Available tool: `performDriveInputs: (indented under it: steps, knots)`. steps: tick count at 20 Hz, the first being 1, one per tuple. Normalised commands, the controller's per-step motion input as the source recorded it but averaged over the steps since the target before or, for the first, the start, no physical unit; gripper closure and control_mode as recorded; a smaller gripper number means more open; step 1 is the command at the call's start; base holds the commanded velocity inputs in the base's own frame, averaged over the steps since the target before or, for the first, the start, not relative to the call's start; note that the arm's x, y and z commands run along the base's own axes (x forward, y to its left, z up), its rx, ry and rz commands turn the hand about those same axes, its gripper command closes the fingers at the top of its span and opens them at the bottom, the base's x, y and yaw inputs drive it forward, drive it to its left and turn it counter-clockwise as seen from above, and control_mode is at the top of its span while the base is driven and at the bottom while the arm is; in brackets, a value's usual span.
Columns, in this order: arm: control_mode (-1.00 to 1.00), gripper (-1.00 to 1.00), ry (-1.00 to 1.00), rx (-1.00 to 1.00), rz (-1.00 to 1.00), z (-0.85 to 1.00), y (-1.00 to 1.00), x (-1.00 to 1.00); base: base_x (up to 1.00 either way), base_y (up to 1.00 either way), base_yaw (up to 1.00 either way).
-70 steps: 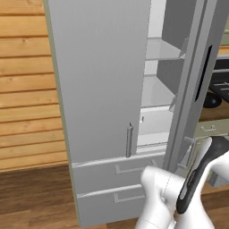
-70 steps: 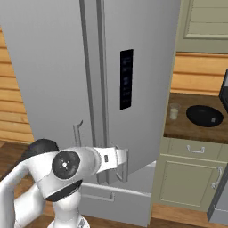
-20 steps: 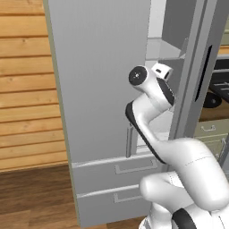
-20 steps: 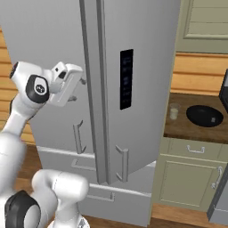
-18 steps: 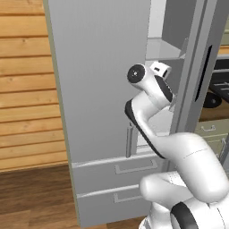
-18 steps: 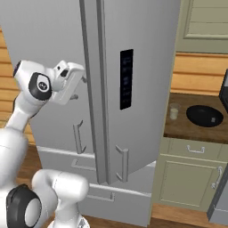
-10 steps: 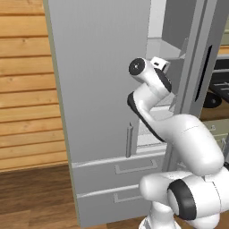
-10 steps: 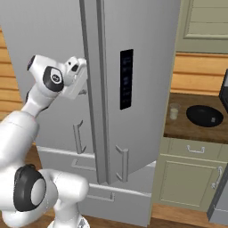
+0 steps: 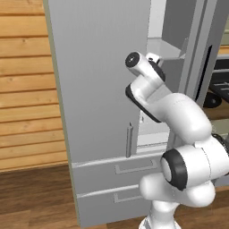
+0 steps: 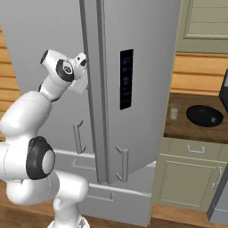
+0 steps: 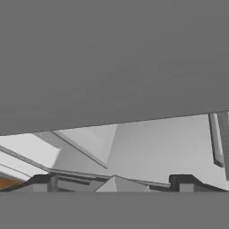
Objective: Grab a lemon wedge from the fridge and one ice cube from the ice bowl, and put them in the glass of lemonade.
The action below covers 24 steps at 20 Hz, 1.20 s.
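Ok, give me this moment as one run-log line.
stage: reaching into fridge | gripper: open, empty, at door gap | lemon wedge: unseen | glass, ice bowl: on counter

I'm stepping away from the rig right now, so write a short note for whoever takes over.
Claw: open, holding nothing, raised at the fridge, pointing into the gap of its right door, which stands partly open.
Fridge: pale shelves show through the gap; the left door is shut.
Lemon wedge: cannot be made out from here.
Glass and ice bowl: side by side on the counter right of the fridge, glass nearer the fridge.
Done: one fridge door partly open.
Left: find and grab the wedge, drop it in the glass, then one ice cube from the bowl into the glass.
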Motion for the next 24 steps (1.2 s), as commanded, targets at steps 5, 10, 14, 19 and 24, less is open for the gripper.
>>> performDriveInputs:
  steps: [5, 10, 14, 19, 24]
  knots:
    - [-1.00, -1.00, 0.11, 0.00, 0.00, 0.00, -0.29, 0.46, 0.00, 0.00, 0.00]
    - [-1.00, -1.00, 0.15, 0.00, 0.00, 0.00, -0.57, 0.27, 0.00, 0.00, 0.00]
    - [-1.00, -1.00, 0.15, 0.00, -0.03, -0.03, -0.95, -0.04, 0.00, 0.00, 0.00]
    - [-1.00, -1.00, 0.14, 0.00, -0.10, -0.04, -1.00, -0.37, 0.00, 0.00, 0.00]
    - [-1.00, -1.00, 0.00, 0.00, -0.18, -0.01, -1.00, -1.00, 0.00, 0.00, 0.00]
